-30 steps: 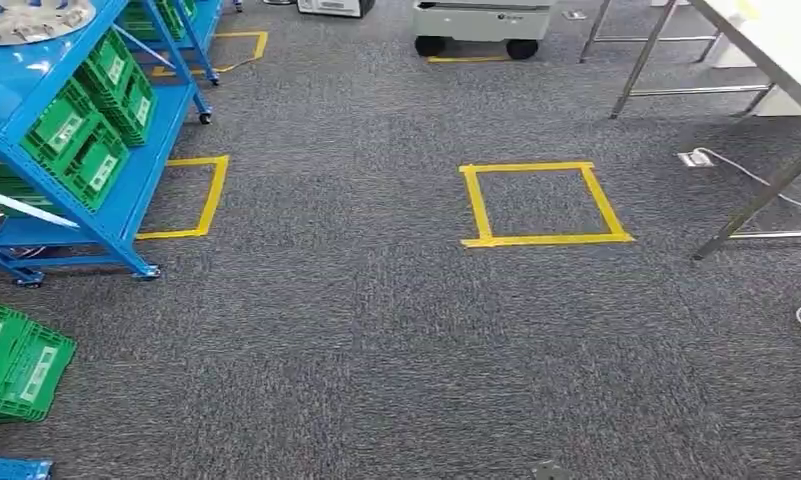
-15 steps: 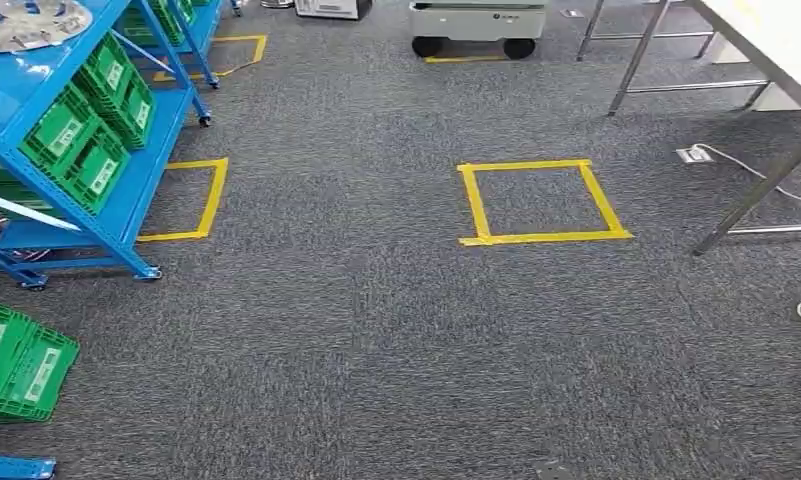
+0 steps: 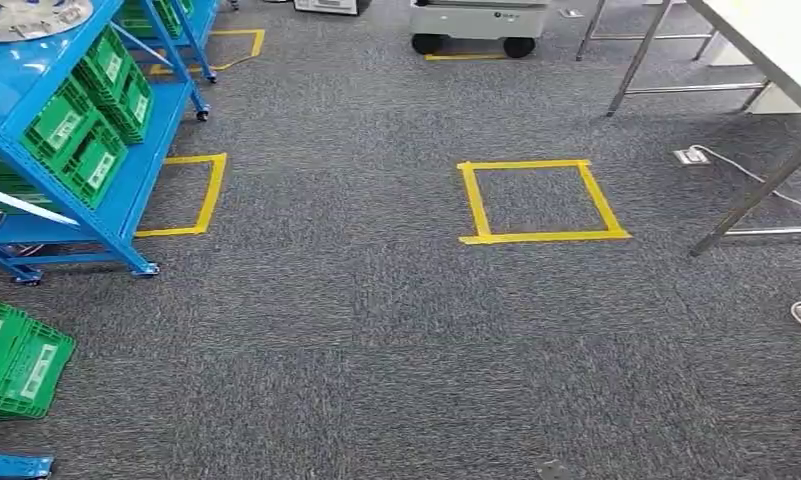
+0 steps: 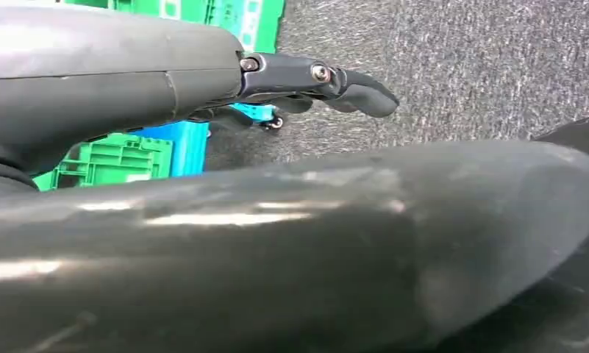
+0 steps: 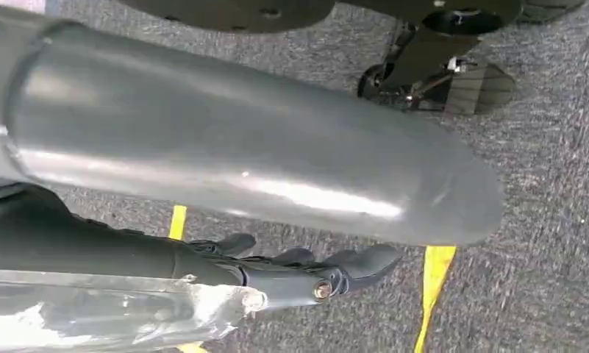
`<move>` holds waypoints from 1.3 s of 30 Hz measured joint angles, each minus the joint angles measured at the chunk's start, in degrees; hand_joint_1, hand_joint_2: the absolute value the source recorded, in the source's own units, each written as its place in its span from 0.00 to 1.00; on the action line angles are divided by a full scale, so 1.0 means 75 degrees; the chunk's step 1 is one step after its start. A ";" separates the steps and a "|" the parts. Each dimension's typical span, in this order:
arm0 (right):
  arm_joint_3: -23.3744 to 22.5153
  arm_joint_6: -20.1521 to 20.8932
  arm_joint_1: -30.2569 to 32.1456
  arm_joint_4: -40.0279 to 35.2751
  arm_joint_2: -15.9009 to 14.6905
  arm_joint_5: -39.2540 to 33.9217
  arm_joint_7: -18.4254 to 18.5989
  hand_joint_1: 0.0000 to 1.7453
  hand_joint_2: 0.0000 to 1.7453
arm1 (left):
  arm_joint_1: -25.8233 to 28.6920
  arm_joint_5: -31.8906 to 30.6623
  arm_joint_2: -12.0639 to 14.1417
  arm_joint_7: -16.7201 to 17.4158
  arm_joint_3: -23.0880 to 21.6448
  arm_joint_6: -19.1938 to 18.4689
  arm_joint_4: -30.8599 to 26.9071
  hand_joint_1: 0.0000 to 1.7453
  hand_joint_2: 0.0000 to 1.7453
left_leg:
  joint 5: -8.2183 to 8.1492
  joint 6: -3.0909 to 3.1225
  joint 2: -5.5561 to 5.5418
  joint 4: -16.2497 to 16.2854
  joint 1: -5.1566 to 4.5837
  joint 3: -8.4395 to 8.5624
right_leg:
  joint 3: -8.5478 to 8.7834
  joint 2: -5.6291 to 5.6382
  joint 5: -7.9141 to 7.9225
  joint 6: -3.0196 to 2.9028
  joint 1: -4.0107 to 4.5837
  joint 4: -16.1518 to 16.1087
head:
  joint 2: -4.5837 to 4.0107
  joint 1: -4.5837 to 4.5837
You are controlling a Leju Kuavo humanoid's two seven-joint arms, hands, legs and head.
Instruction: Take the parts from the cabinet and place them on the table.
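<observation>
Cabinet (image 3: 126, 190) beside green crates (image 3: 16, 365) (stacked); left hand (image 4: 313, 84), right hand (image 5: 306, 268) empty, fingers extended

The floor is grey carpet (image 3: 376, 330), rough and fuzzy, not shiny. Yellow tape squares (image 3: 542, 202) stuck on it look smooth and flat. Left of the carpet's middle square stands the blue cabinet (image 3: 126, 190), made of painted metal, smooth with a soft shine. Green crates (image 3: 81, 140) on it are hard plastic with ribbed sides and white paper labels. The table (image 3: 766, 60) on the other side has bare metal legs, silvery and smooth. The left hand (image 4: 313, 77) and right hand (image 5: 306, 268) have dark smooth fingers, and the thumbs are glossy grey.
</observation>
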 joint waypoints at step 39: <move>-0.0009 -0.0009 -0.0017 0.0000 0.0058 0.0044 0.0000 0.00 0.00 | -0.0034 -0.0082 -0.0023 0.0009 -0.0009 0.0000 0.0006 0.00 0.00 | -0.0153 0.0099 0.0061 -0.0156 0.0067 0.0402 | -0.1668 0.0006 -0.0683 0.0173 -0.0016 0.2630 | 0.0000 -0.0061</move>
